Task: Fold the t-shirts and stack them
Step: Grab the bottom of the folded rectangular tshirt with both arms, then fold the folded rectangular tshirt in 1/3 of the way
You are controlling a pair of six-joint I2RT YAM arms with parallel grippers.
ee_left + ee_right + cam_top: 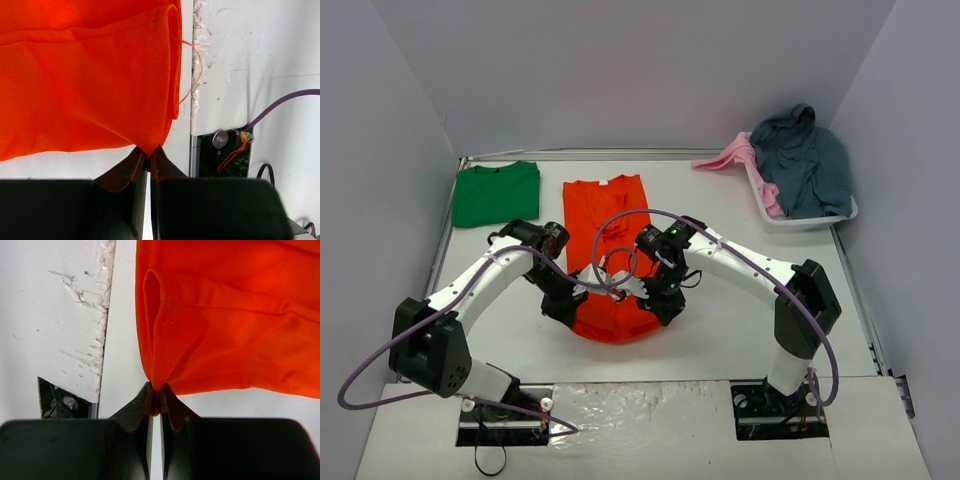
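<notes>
The green t-shirt (496,193) lies folded at the far left of the table (750,300), so about half seems done. The orange t-shirt (608,215) lies mid-table as a long, smooth strip. The left gripper (148,156) and right gripper (156,392) each pinch a near hem corner tight. Its end-to-end fold and the stacking remain.

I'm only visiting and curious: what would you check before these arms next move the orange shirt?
1. The left gripper is shut on a hem corner of the orange t-shirt: ok.
2. The right gripper is shut on the other hem corner: ok.
3. Every cloth layer caught in both pinches: cannot tell.
4. The green t-shirt is folded, lying apart at the far left: ok.
5. The purple cable is clear of the cloth: cannot tell; it loops over the shirt.
</notes>
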